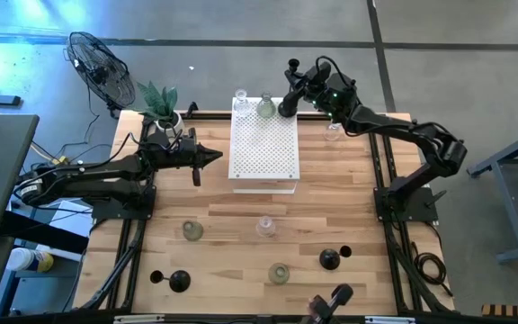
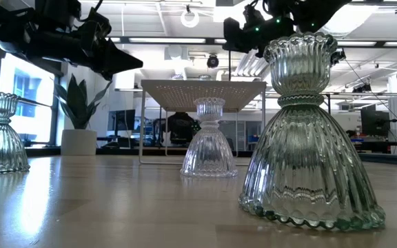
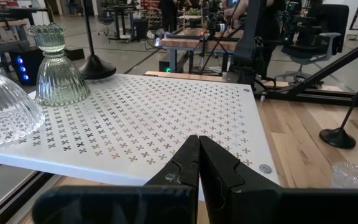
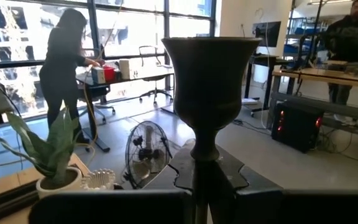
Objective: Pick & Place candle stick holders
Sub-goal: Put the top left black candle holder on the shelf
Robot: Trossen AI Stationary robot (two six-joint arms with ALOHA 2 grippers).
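Observation:
A white perforated box (image 1: 263, 148) stands mid-table with two glass candle stick holders (image 1: 240, 101) (image 1: 266, 106) on its far edge. My right gripper (image 1: 288, 104) hovers by the box's far right corner, shut on a black holder (image 4: 210, 81) with a goblet-shaped cup. My left gripper (image 1: 216, 157) is shut and empty, pointing level at the box's left side. Glass holders (image 1: 192, 231) (image 1: 265, 227) (image 1: 279, 273) and black ones (image 1: 180, 281) (image 1: 329, 260) stand on their bases on the near half of the table. Another clear one (image 1: 333, 133) stands right of the box. My right gripper pinches the black holder's thin stem (image 4: 204, 160), just under the cup, between its two fingers (image 4: 179, 177). The fingers lie level and come from the table's right side, across the stem. The holder stands upright with the cup up. The gripper hides its lower part.
A potted plant (image 1: 160, 103) stands at the table's far left corner, with a fan (image 1: 97, 67) on the floor beyond it. A jointed black device (image 1: 340, 293) sits at the near edge. A person (image 4: 67, 81) stands in the room beyond.

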